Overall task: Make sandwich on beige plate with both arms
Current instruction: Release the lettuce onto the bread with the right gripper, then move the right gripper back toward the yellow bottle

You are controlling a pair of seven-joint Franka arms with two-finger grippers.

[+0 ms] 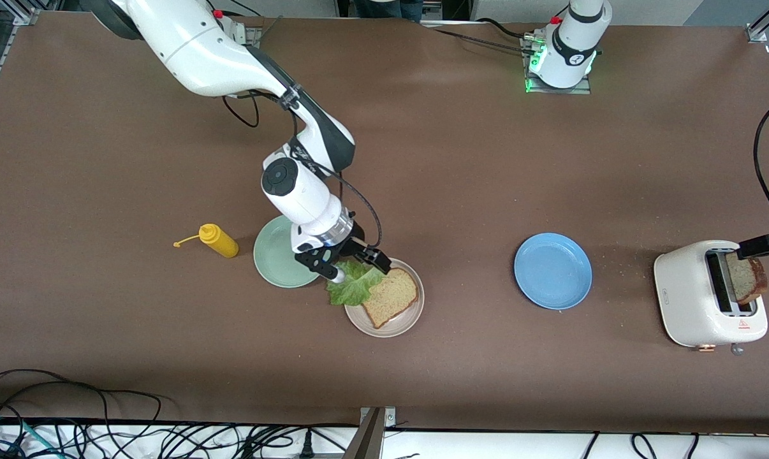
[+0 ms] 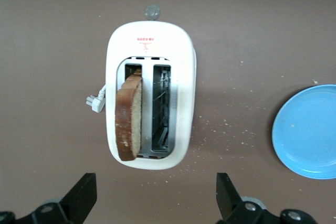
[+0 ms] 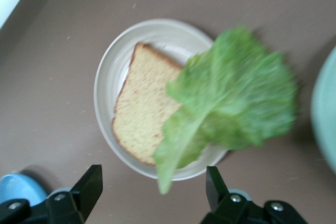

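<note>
One slice of brown bread lies flat on the beige plate. The green lettuce leaf sits over the plate's rim and the bread's corner, on the side toward the mint-green plate. My right gripper hangs just above it, open, and its fingers touch nothing. In the right wrist view the lettuce is loose over the bread and the plate, mostly beyond the spread fingers of my right gripper. A second slice stands in the toaster. My left gripper is open above it.
A mint-green plate lies close to the beige plate's side, with a yellow squeeze bottle beside it. A blue plate lies between the beige plate and the white toaster. Crumbs are scattered near the toaster. Cables run along the table's front edge.
</note>
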